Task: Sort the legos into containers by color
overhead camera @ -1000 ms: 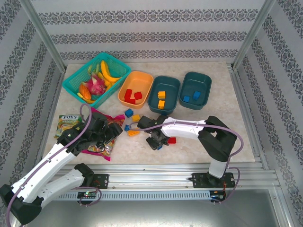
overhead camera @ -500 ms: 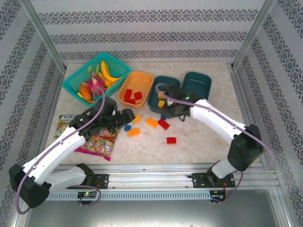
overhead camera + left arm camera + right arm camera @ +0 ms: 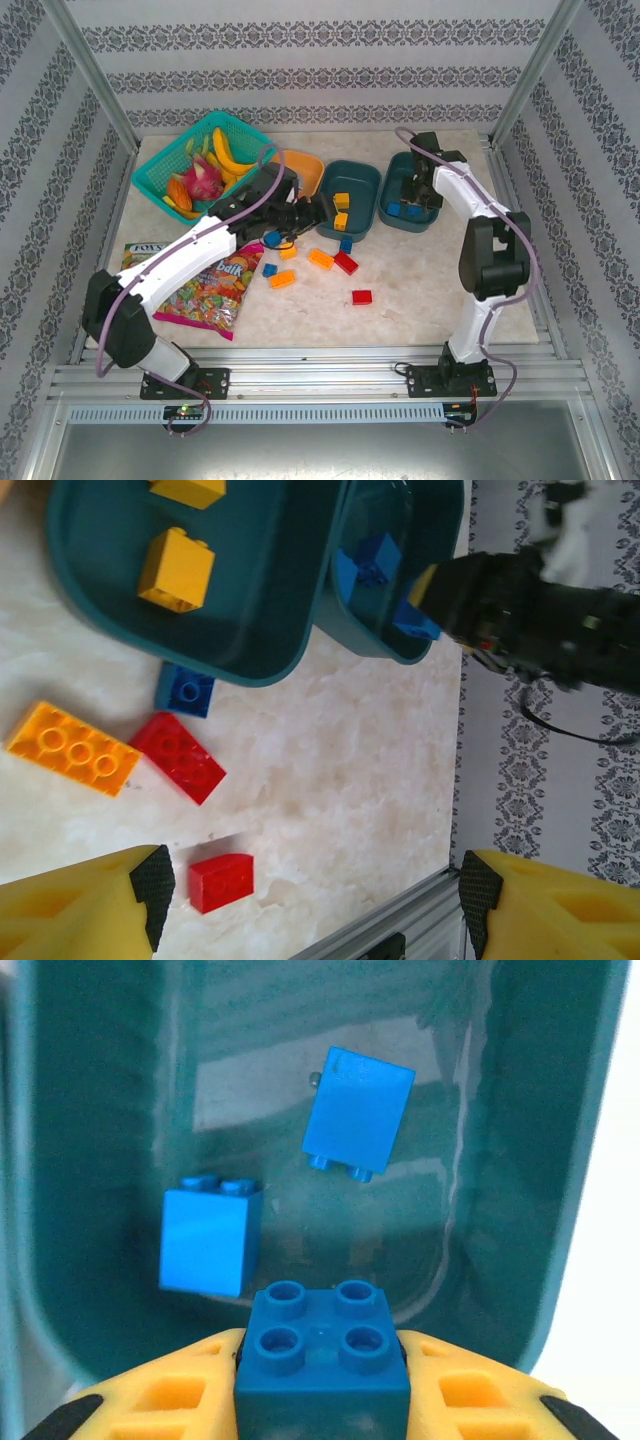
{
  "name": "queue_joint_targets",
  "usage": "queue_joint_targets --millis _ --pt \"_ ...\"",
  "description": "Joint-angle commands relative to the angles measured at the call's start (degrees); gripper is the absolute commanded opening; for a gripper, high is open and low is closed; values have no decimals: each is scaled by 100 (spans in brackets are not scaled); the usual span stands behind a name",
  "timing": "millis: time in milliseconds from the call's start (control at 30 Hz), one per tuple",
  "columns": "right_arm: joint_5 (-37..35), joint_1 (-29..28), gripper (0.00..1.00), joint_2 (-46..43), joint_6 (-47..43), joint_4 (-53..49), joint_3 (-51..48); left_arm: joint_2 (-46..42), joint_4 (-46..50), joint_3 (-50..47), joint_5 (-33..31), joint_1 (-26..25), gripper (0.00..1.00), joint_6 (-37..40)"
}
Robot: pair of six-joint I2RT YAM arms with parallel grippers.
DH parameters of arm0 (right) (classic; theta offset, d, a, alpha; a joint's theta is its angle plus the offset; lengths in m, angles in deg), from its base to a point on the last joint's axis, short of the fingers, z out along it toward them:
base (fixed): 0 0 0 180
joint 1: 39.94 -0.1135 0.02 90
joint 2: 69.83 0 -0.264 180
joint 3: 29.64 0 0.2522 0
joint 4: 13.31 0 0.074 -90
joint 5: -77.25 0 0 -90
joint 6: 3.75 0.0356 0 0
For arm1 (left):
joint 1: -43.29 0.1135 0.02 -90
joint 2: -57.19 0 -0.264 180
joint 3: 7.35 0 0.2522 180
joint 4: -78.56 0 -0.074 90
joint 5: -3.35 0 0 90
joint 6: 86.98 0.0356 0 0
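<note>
Right hand (image 3: 325, 1392) grips a blue lego (image 3: 325, 1345), its base cut off; left hand (image 3: 315, 888) gapes empty.

Teal lattice basket (image 3: 172, 155) at ten o'clock on the pale marble tabletop (image 3: 420, 290), toy banana (image 3: 228, 152) and pink dragon fruit (image 3: 200, 180) inside, bright candy bag (image 3: 205, 290) at eight o'clock, second bag (image 3: 140, 258) just beside it, patterned wallpaper (image 3: 320, 85) around, metal rail (image 3: 320, 380) at six o'clock.

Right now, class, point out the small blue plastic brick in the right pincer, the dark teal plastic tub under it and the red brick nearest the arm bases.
Blue plastic brick (image 3: 325, 1360): right wrist view, studded top.
Dark teal tub (image 3: 520, 1080): right wrist view, inner wall.
Red brick (image 3: 362, 297): top external view, its middle.
</note>
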Motion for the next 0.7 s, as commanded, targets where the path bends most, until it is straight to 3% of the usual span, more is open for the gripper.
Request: queue_joint_targets --millis 0,200,367,500,667 --pt "40 69 25 361 -61 -246 288 259 -336 373 163 -88 78 168" --pt "131 156 31 799 27 -254 478 538 -128 610 97 -97 78 230" --pt "157 160 51 745 -8 -315 617 559 68 571 19 -97 78 265" --pt "231 149 60 347 -8 -318 614 573 219 540 -75 -106 78 243" --pt "279 -52 60 -538 18 -199 381 693 458 536 -195 -182 76 42"
